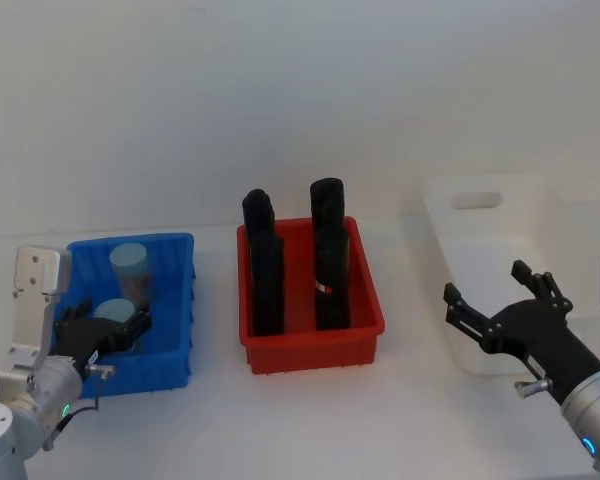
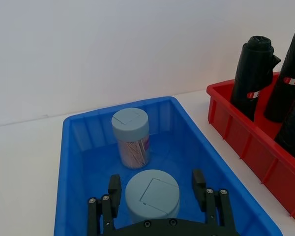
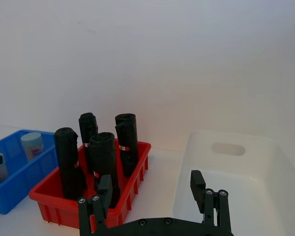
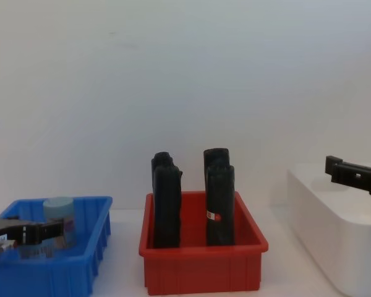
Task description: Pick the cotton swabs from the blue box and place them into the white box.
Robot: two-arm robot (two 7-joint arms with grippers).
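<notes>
Left gripper (image 2: 156, 184) sits low inside the blue box (image 1: 180, 300), left of the red bin (image 1: 310, 350). Its fingers are spread around the nearer jar of cotton swabs (image 2: 152, 196), with a gap on each side. A second jar (image 2: 131, 137) stands upright just behind. The right gripper (image 1: 485, 285), spread and holding nothing, hovers above the near side of the white box (image 1: 480, 240), right of the red bin. Black rolls (image 1: 265, 270) stand in the red bin. All three containers rest on a plain white bench (image 1: 310, 420) before a white wall (image 1: 280, 90).
</notes>
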